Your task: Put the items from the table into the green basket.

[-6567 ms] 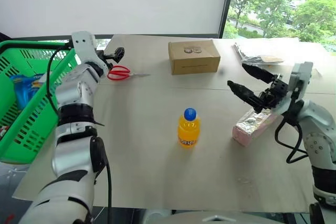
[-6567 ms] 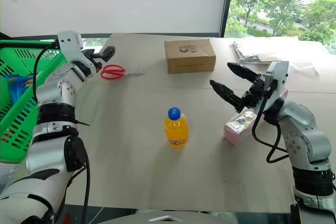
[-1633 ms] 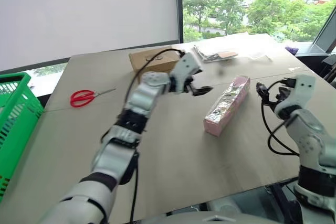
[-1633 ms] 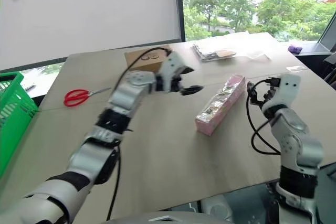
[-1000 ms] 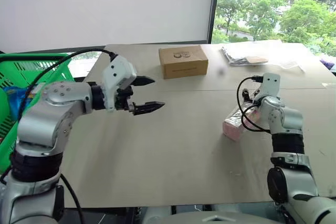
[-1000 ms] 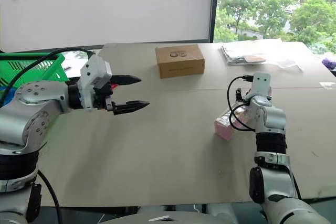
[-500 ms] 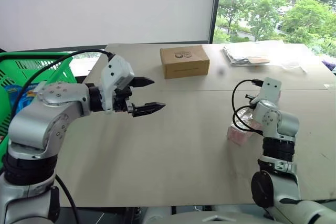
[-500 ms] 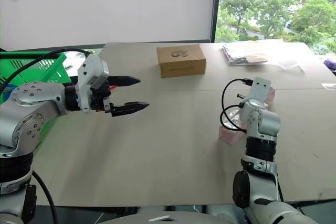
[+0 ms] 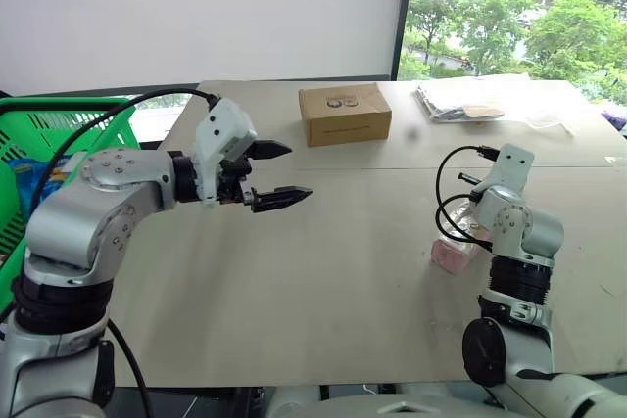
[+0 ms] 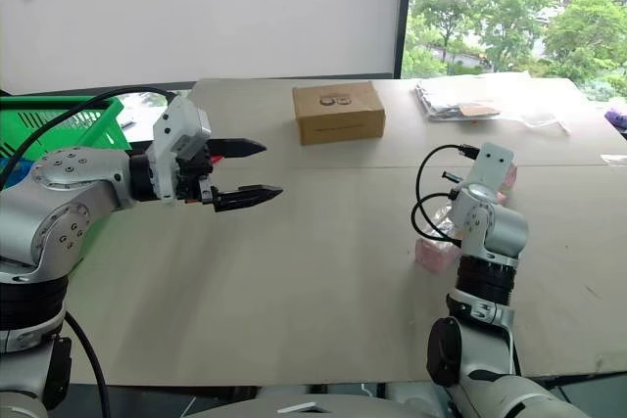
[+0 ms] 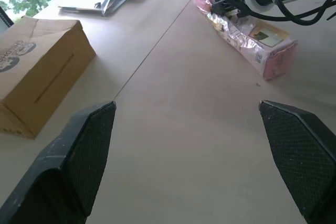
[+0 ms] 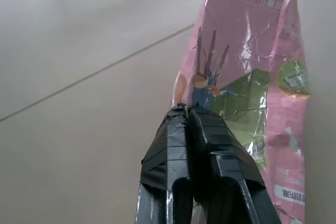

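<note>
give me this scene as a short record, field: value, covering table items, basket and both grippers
packet: pink-and-silver foil packet lying on the table, near its right side
right gripper: shut, fingertips at the packet's edge; a grip on it cannot be confirmed
left gripper: open, empty, held above the table, pointing toward the right side
basket: green basket past the table's left edge, something blue inside
other: cardboard box and clear plastic bag at the far side
</note>
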### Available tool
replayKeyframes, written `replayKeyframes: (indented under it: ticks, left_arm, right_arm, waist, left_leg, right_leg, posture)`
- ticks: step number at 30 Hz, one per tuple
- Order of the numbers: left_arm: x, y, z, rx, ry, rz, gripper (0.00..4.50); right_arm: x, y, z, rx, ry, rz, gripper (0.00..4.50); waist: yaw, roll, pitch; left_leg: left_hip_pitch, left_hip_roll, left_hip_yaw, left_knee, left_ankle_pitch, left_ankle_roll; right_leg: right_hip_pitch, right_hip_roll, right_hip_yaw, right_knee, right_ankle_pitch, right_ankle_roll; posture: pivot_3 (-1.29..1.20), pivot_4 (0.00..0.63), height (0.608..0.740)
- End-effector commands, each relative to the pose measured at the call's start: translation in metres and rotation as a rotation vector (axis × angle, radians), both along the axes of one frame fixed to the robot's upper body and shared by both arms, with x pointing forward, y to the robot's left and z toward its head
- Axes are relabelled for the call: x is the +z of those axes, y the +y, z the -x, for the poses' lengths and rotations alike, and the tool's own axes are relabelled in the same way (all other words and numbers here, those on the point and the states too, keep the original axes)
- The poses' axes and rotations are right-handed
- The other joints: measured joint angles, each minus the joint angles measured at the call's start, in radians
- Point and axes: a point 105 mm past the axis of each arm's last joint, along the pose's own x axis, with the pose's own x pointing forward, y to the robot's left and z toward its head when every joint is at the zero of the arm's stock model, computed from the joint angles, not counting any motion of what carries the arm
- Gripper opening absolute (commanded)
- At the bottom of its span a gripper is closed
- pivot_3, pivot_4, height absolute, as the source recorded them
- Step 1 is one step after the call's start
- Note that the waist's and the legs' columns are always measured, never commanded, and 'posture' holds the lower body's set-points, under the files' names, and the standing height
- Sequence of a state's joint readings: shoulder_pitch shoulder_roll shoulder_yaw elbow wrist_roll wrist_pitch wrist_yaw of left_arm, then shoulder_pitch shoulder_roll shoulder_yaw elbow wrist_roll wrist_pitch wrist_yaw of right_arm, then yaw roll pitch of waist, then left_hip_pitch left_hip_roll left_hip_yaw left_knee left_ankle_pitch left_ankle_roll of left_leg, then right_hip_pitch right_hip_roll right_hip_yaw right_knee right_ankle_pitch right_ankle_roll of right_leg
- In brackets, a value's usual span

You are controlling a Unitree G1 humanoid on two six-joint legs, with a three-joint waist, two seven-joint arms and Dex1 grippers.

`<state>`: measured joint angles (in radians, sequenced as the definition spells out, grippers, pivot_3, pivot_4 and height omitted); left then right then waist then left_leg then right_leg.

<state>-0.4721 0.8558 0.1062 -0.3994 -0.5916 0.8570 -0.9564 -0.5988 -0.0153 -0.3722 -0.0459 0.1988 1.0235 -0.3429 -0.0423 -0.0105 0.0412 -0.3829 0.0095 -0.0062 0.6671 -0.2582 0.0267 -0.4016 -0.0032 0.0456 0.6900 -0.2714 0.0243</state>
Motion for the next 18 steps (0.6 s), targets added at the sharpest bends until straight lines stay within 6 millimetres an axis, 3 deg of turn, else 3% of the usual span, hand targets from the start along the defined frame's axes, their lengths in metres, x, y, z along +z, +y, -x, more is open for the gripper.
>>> replayKeyframes:
  ticks: [1,5,9,14,18]
  left_arm:
    - [0.025,-0.003,-0.007,0.016,-0.089,0.084,4.50]
    - [0.032,-0.008,-0.009,0.015,-0.092,0.155,4.50]
    - [0.038,-0.013,-0.009,0.010,-0.080,0.242,4.50]
    - [0.040,-0.019,-0.009,0.002,-0.044,0.346,4.50]
    - [0.031,-0.022,-0.011,0.019,0.003,0.380,4.50]
  right_arm:
    - [0.064,0.042,-0.014,0.204,-0.242,-0.053,0.01]
    - [0.094,0.076,-0.014,0.406,-0.371,-0.123,0.01]
    - [0.137,0.119,0.005,0.698,-0.575,-0.233,0.01]
    - [0.163,0.141,0.024,0.888,-0.705,-0.293,0.01]
    - [0.177,0.152,0.034,0.982,-0.771,-0.331,0.01]
  waist:
    - [-0.005,0.002,0.001]
    - [-0.004,0.002,0.002]
    - [0.000,0.002,0.002]
    - [0.003,0.002,0.002]
    - [0.008,0.002,0.002]
  left_leg:
    - [0.000,0.000,0.001,0.000,0.000,0.000]
    - [0.000,0.001,0.000,-0.003,0.000,0.000]
    - [-0.007,0.001,0.000,-0.003,0.000,0.000]
    - [-0.013,0.000,-0.001,0.001,0.000,0.000]
    - [-0.013,0.000,-0.002,0.001,0.000,0.000]
  right_leg:
    - [0.000,0.001,0.000,0.000,0.000,0.000]
    - [-0.003,0.003,0.001,0.003,0.000,-0.001]
    - [-0.009,0.002,0.001,0.003,0.002,-0.003]
    - [-0.013,-0.001,0.000,0.002,0.002,-0.003]
    - [-0.012,-0.001,-0.002,0.002,0.002,-0.003]
  posture:
    - [0.04,0.000,0.724]
    - [0.04,0.000,0.724]
    - [0.05,0.000,0.724]
    - [0.06,0.000,0.724]
    - [0.06,0.000,0.724]
